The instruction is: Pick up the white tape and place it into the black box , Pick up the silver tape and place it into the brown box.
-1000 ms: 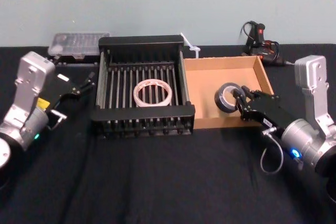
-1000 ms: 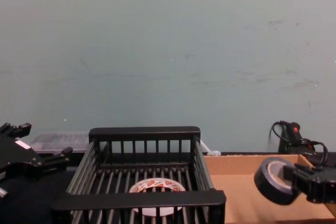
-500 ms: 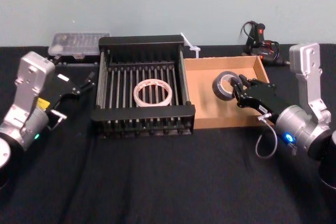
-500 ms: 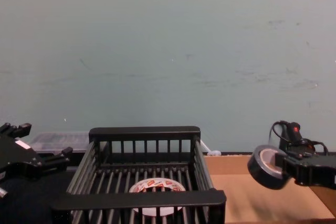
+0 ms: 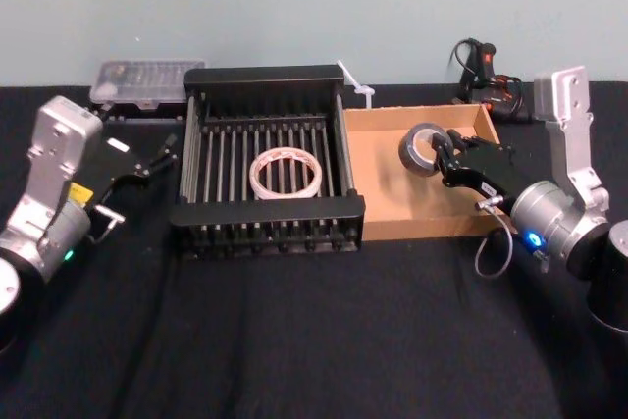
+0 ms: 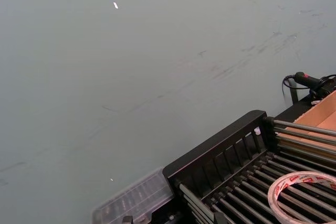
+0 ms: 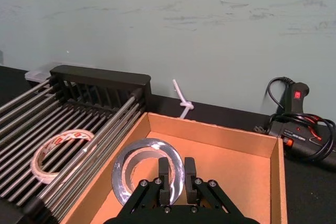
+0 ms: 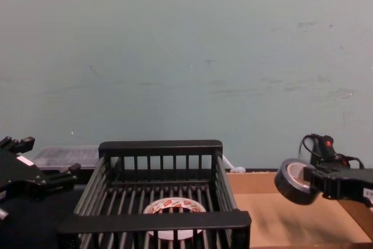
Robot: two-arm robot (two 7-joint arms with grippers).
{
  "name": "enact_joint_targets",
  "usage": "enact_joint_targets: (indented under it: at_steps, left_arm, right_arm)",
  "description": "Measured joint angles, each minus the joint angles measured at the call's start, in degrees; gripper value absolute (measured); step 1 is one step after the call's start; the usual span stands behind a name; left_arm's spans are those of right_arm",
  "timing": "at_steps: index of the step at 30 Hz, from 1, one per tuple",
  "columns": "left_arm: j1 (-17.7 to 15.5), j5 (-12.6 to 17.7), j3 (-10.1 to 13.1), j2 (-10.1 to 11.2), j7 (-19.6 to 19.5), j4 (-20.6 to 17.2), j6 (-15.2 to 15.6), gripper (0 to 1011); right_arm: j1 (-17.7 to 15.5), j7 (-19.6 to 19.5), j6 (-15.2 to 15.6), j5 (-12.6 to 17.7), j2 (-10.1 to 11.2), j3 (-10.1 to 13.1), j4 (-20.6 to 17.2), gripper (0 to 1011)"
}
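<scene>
One roll, the silver tape (image 5: pixel 423 149), hangs clamped in my right gripper (image 5: pixel 444 157), my fingers (image 7: pixel 164 178) pinched through its rim, one inside the pale core and one outside. It is lifted clear of the brown box (image 5: pixel 388 208) and sits above the box's open floor, tilted so its face turns partly upward. From my chest the roll (image 8: pixel 294 181) floats above the cardboard (image 8: pixel 274 220), with my right gripper (image 8: pixel 317 182) reaching in from the box's right side. From my right wrist the roll (image 7: pixel 147 177) hangs over the near left part of the box's floor (image 7: pixel 236 161).

Against the brown box's left wall stands the black box (image 5: pixel 267 211), the two touching side by side. Flat on its slatted floor lies the white tape (image 5: pixel 285 173), near the middle, red marks on its face showing from my chest (image 8: pixel 173 207) and from my left wrist (image 6: pixel 304 195). From my right wrist it (image 7: pixel 58 152) rests on the bars left of the brown box.

Left of the black box, well away from the brown box, my left gripper (image 5: pixel 157 159) is parked above the black cloth, its jaws spread wide and holding nothing. Behind it, beyond the black box's far left corner, lies a clear plastic case (image 5: pixel 145 80). Behind the brown box's far right corner sits a black glue gun (image 5: pixel 481 71) with a red switch and coiled cable. A white zip tie (image 5: pixel 355 85) lies behind the box's far left corner.
</scene>
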Motion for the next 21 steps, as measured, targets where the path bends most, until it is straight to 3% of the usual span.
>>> enact_joint_targets:
  at_steps: [21]
  left_arm:
    - [0.00,0.00,0.00,0.00,0.00,0.00,0.00,1001]
  right_arm:
    - [3.73,-0.29,0.82,-1.19,-1.23,0.23,4.62,176]
